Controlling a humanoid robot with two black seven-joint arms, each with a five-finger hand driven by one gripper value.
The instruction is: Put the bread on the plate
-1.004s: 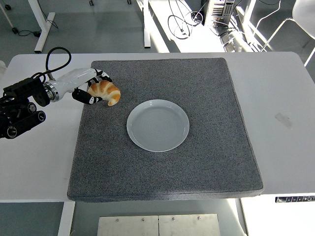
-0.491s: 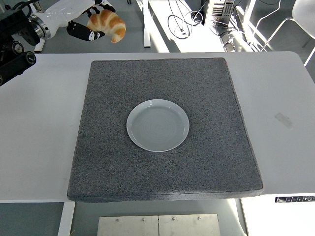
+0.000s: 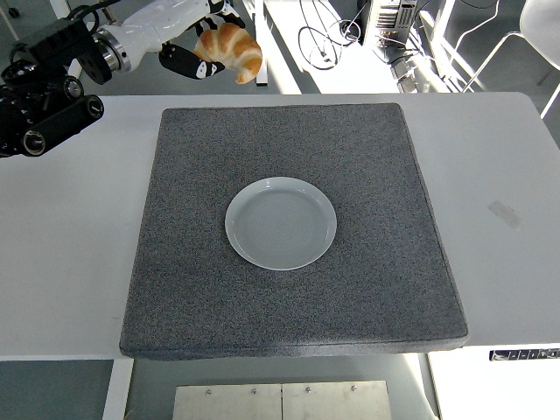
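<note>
The left hand (image 3: pixel 199 39) is positioned at the 11 o'clock area of the view, above and beyond the far edge of the table (image 3: pixel 61 227). Its fingers (image 3: pixel 184 63) are curled around the bread (image 3: pixel 232 48), a golden-brown croissant-shaped piece, which is gripped and held clear of every surface. The bread projects from the hand toward 3 o'clock, with one tapered tip pointing down toward the far left corner of the mat (image 3: pixel 289 297). The left arm (image 3: pixel 52 83) enters from the 9 o'clock edge; its black forearm housing lies over the far left part of the table, and a white wrist section joins it to the hand. The right hand is not visible in the head view. The grey mat is a large, roughly square pad that covers the centre of the white table. The plate (image 3: pixel 281 222), round and pale, rests flat on the mat near its centre and carries nothing. The bread is located at roughly 11 o'clock from the plate, well apart from it. A small strip of tape (image 3: pixel 503 213) lies on the bare table surface at 3 o'clock from the plate, beyond the right edge of the mat.
</note>
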